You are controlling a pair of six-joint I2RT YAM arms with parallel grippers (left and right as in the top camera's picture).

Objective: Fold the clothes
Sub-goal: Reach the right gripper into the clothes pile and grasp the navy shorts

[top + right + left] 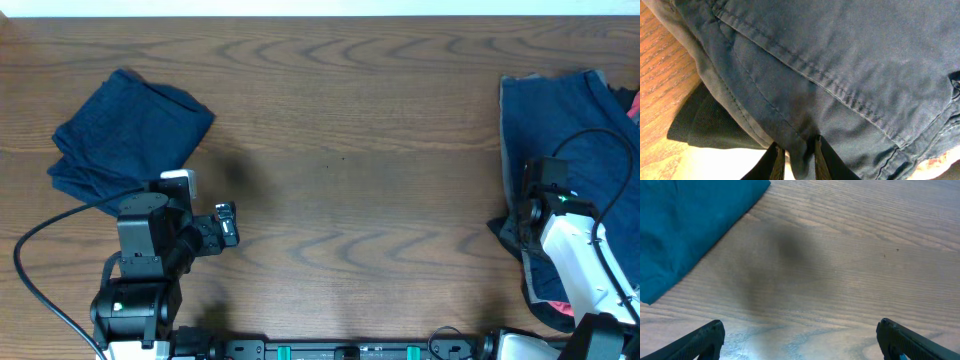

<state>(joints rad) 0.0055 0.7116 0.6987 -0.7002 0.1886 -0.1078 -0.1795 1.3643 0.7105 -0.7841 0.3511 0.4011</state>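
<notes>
A folded dark blue garment (125, 130) lies at the table's far left; its corner shows in the left wrist view (685, 225). My left gripper (228, 226) is open and empty over bare wood to the right of it (800, 340). At the right edge lies a pile of unfolded clothes with a dark blue garment (565, 130) on top. My right gripper (530, 215) is part open at a fold of that dark blue fabric (840, 75), its fingers (797, 162) not yet closed on the cloth near a seam. A black garment (705, 125) lies under it.
The wooden table (350, 170) spans the view. A grey garment edge (715, 85) and a bit of red or pink cloth (565, 310) sit in the right pile. Cables trail from both arms.
</notes>
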